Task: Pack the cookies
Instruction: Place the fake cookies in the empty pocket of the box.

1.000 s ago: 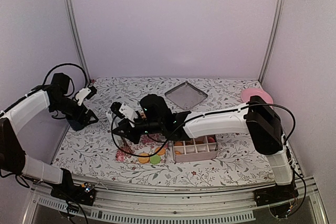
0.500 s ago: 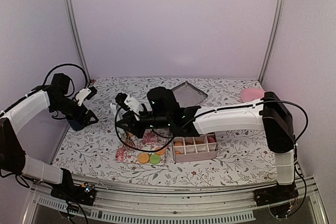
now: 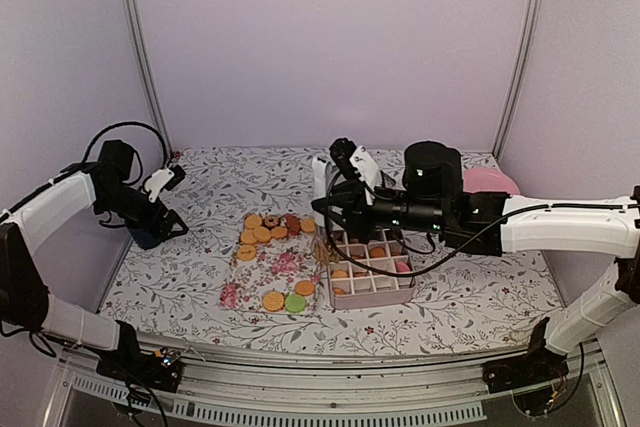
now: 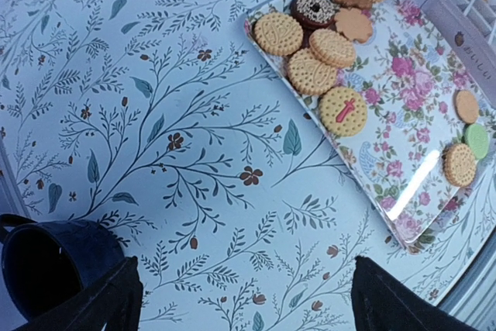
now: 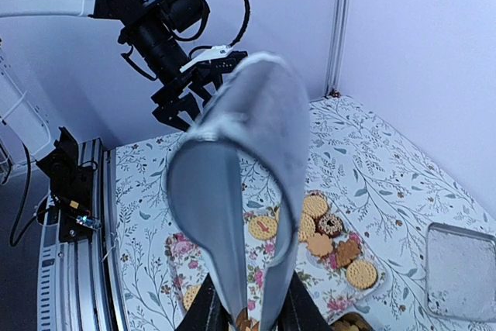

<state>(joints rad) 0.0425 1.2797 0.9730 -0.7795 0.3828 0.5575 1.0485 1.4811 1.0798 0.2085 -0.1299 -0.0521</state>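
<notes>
The cookies (image 3: 268,228) lie in a cluster at the far end of a floral tray (image 3: 262,269), with a few more (image 3: 286,299) at its near end. They also show in the left wrist view (image 4: 319,50) and the right wrist view (image 5: 335,247). A pink compartment box (image 3: 370,269) right of the tray holds several cookies. My right gripper (image 3: 335,212) is shut on grey tongs (image 5: 240,168), held above the box's left edge; a bit of brown cookie shows between the blades at the bottom. My left gripper (image 4: 248,308) is open and empty over bare cloth at the far left.
A dark blue cup (image 3: 145,234) stands by the left gripper, also in the left wrist view (image 4: 46,265). A pink plate (image 3: 492,182) sits at the back right. A metal lid (image 5: 463,270) lies beyond the tray. The left arm (image 5: 163,25) is near the left wall.
My right arm has swung right with the tongs, from over the tray to over the box's left edge, uncovering the cookies at the tray's far end. The left arm has not moved.
</notes>
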